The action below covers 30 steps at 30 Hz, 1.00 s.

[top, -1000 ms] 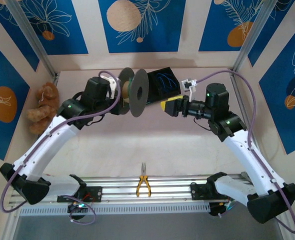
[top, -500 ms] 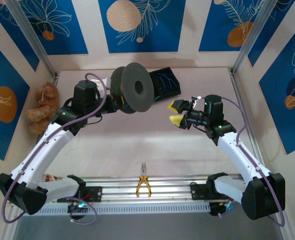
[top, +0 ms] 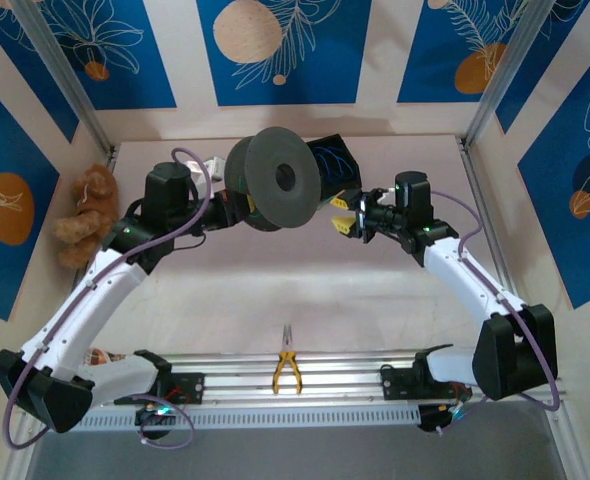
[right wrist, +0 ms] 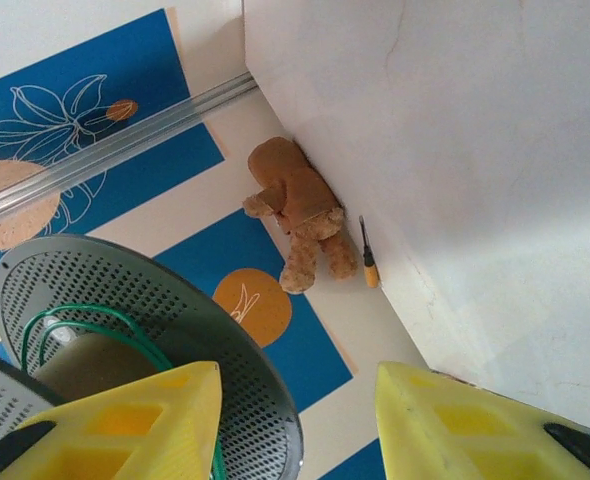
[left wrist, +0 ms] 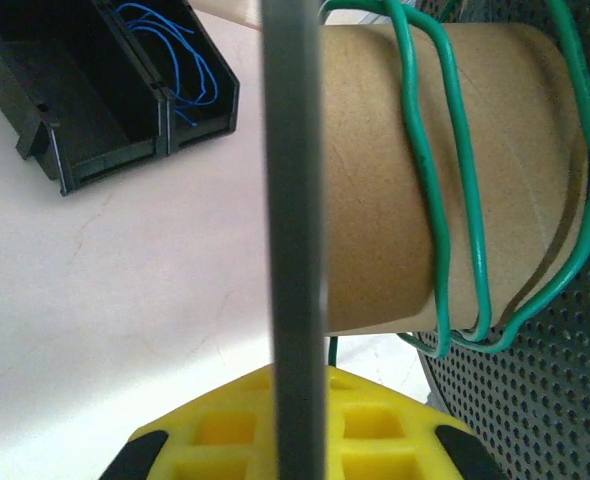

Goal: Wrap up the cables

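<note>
Yellow-handled pliers (top: 287,368) lying on the near rail, untouched. Past them, bare bench (top: 305,285). Left hand (top: 233,207) clamping tight on the spool (top: 280,180) by one flange, holding it off the bench. Green cable (left wrist: 443,200) sitting in a few loose turns round the cardboard core (left wrist: 375,150), loops bulging toward the perforated flange. Right hand (top: 345,213) hovering just right of the spool, fingers parted, gripping nothing. Spool axis looking tilted up and toward the right hand, so the green turns are lying left of that hand, running across the axis. Bin (left wrist: 105,168) standing just beyond, blue cables (left wrist: 190,60) curling inside. Right hand is free and the left one is busy, so it is likely taking the loose end of the green cable.
</note>
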{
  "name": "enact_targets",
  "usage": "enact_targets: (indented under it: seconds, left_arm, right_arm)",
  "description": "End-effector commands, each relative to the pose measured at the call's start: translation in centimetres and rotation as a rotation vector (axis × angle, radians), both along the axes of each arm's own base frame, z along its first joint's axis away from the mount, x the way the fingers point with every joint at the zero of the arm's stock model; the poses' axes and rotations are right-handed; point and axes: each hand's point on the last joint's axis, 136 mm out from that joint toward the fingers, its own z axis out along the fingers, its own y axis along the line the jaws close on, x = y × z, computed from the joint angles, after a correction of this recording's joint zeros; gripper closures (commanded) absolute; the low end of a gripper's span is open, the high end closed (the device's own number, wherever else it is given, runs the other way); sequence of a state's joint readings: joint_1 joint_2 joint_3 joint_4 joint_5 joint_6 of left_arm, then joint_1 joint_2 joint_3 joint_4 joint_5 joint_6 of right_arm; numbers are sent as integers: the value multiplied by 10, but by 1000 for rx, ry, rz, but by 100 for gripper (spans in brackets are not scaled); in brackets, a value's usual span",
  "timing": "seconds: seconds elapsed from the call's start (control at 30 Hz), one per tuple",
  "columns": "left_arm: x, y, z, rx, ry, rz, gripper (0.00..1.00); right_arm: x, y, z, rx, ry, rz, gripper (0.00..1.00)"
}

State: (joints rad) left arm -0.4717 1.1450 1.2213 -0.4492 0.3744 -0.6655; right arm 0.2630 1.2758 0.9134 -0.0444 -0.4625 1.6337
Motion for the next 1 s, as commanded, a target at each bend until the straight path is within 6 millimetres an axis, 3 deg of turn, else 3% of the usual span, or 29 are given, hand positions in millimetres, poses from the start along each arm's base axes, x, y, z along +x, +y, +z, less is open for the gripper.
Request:
enact_targets:
  seconds: [0.0,0.37,0.5,0.83,0.97]
  left_arm:
    - [-5,-1,38,-81,-115,-32,100]
    - [-7,-2,34,-74,-105,-42,100]
    - [-7,-2,35,-76,-106,-46,100]
    - [-8,-5,32,-80,-93,-60,100]
    - [-9,-6,33,-86,-93,-70,100]
  right_arm:
    - [5,2,21,5,-40,-7,55]
    - [5,0,28,-31,-67,-12,56]
    - [7,2,29,-43,-77,-2,68]
    - [8,4,26,-84,-81,1,71]
    - [9,5,24,-100,-82,7,82]
